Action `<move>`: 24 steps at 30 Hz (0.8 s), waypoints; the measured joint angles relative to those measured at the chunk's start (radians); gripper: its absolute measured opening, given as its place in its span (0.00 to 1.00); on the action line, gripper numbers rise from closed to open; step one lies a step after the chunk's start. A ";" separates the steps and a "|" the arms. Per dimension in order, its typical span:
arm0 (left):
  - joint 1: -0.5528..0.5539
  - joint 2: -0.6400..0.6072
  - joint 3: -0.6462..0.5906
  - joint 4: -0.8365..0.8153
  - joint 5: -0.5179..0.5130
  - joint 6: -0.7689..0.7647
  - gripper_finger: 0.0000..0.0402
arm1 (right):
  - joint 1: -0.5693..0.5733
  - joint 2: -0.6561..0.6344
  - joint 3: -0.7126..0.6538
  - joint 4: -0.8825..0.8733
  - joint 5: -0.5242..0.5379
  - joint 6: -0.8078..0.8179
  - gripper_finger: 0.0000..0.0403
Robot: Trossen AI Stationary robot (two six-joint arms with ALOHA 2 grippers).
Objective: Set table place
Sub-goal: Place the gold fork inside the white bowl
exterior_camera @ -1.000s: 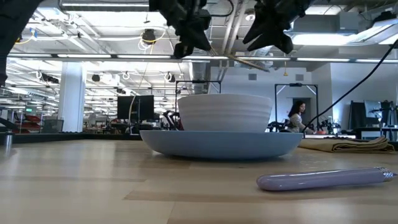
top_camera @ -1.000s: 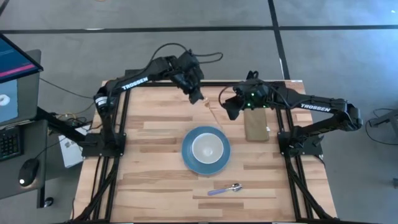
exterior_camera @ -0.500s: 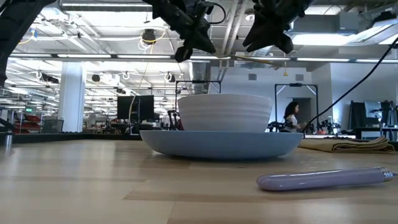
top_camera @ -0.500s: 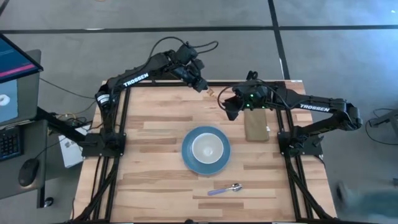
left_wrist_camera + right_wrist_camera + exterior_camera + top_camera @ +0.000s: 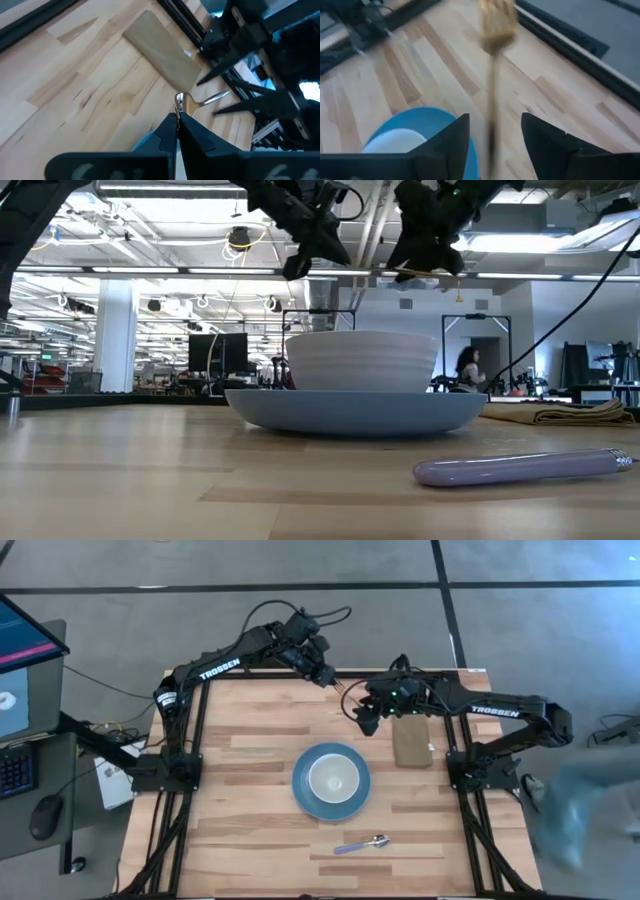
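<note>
- Grey carpeted floor (image 5: 520, 630) crossed by dark seam lines surrounds the work area.
- A black computer mouse (image 5: 43, 817) and a lit monitor screen (image 5: 25, 645) sit on a side desk.
- Beyond, an open hall with white pillars (image 5: 116, 330), exposed ceiling pipes (image 5: 150, 220) and a distant person (image 5: 466, 368).

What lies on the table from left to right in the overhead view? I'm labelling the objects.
Blue plate with the white bowl in it → purple spoon → olive pad.
</note>
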State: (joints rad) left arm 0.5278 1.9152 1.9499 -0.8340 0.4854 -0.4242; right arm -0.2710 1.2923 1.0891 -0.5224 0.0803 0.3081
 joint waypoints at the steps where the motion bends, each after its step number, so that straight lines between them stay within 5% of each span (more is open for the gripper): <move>1: 0.000 0.000 0.000 0.008 0.000 -0.004 0.00 | 0.000 0.007 0.004 0.014 0.000 -0.014 0.52; 8: 0.000 0.000 0.000 0.043 0.031 -0.032 0.00 | 0.000 0.061 0.001 0.023 0.000 -0.023 0.55; 24: 0.000 -0.001 0.000 -0.029 -0.026 0.046 0.00 | -0.001 0.065 0.002 0.051 -0.004 -0.028 0.39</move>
State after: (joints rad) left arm 0.5282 1.9144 1.9495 -0.8635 0.4599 -0.3779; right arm -0.2718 1.3575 1.0908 -0.4709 0.0765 0.2802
